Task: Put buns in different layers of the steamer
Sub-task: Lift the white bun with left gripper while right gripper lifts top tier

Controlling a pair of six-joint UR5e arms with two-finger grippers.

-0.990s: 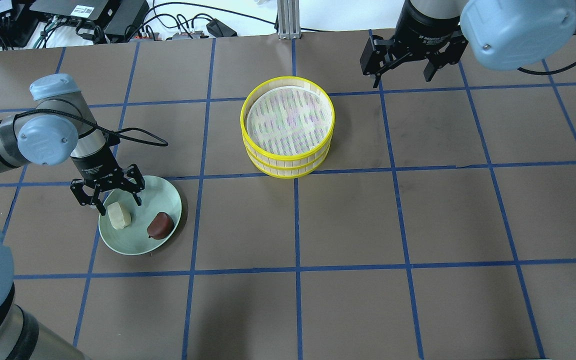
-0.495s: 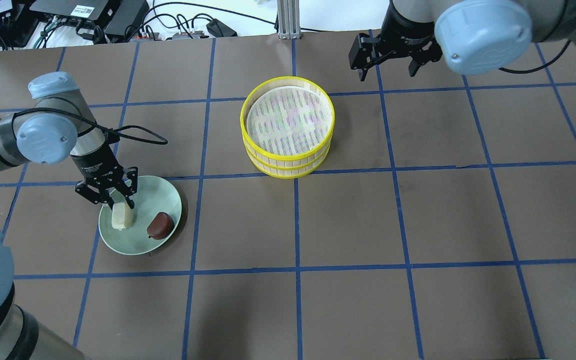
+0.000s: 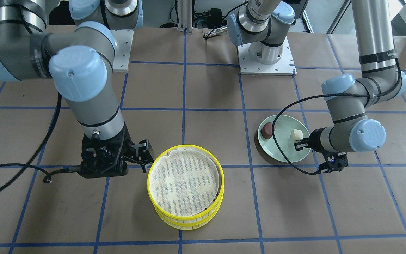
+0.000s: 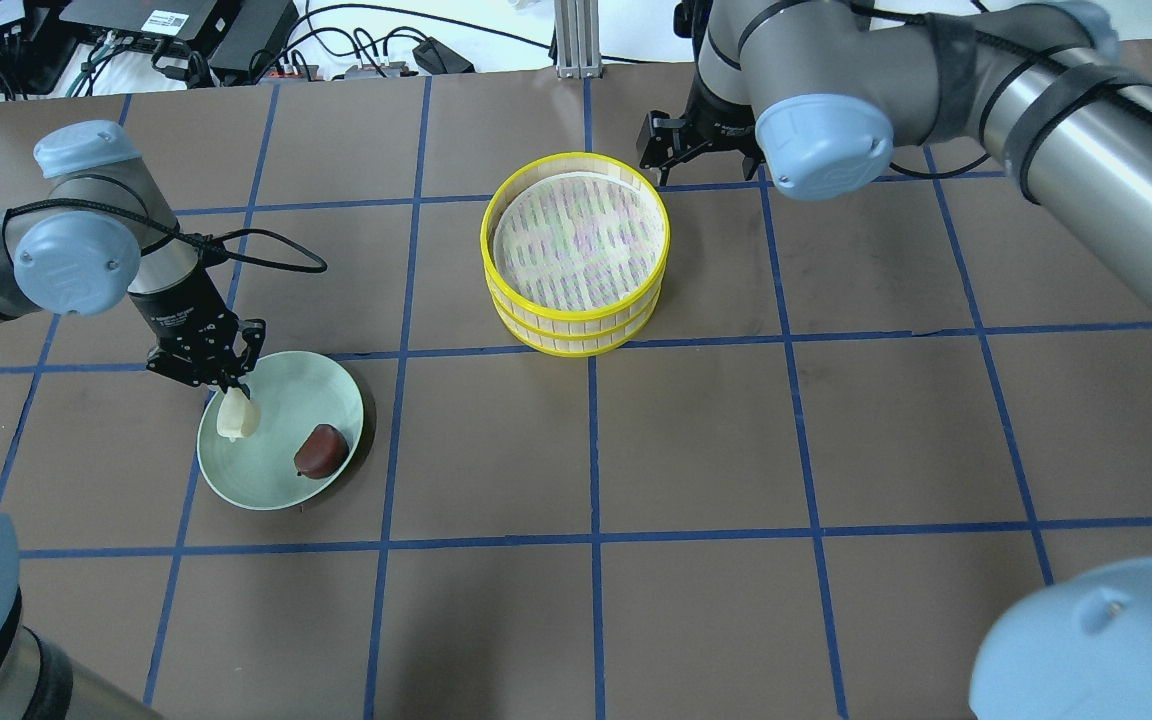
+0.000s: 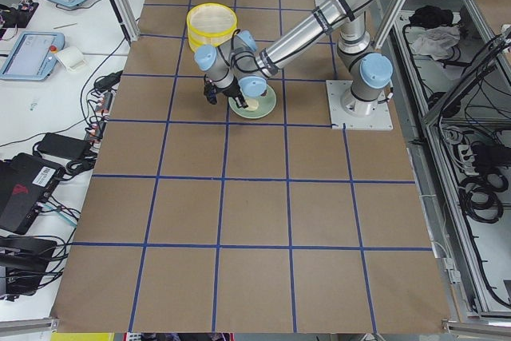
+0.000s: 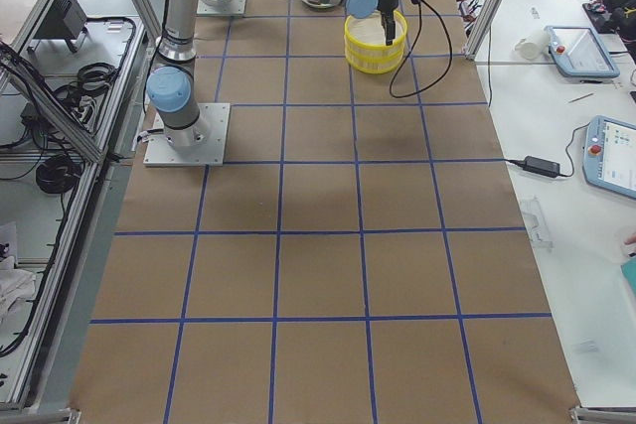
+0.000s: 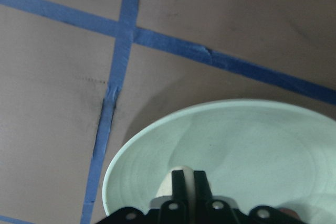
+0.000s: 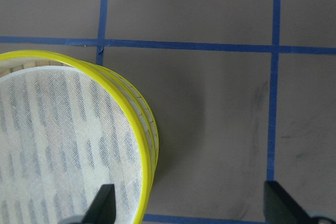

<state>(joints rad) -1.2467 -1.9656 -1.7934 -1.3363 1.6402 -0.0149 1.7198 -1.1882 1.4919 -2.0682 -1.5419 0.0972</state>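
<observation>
Since the earlier frames, the right gripper (image 8: 189, 190) has travelled from the upper right of the overhead view to the steamer's (image 4: 576, 335) right rim. The left gripper (image 4: 226, 385) has clamped onto the cream-yellow bun (image 4: 236, 417).

1. Left gripper: clenched on the cream-yellow bun at the left edge of the pale green plate (image 4: 276, 485), left of centre in the overhead view. The bun's long axis runs nearly up-and-down in that frame. Its upper end is pinched between the fingers and its lower end points toward the frame bottom. Contact with the plate cannot be determined.
2. Reddish-brown bun (image 4: 321, 450): lies on the plate's right half, apart from the gripper.
3. Right gripper: jaws spread wide. In the right wrist view, one finger sits above the mesh liner (image 8: 58, 145) just inside the rim. The other finger is over the table (image 8: 220, 119).
4. Steamer: two layers stacked, upper centre of the overhead frame.
</observation>
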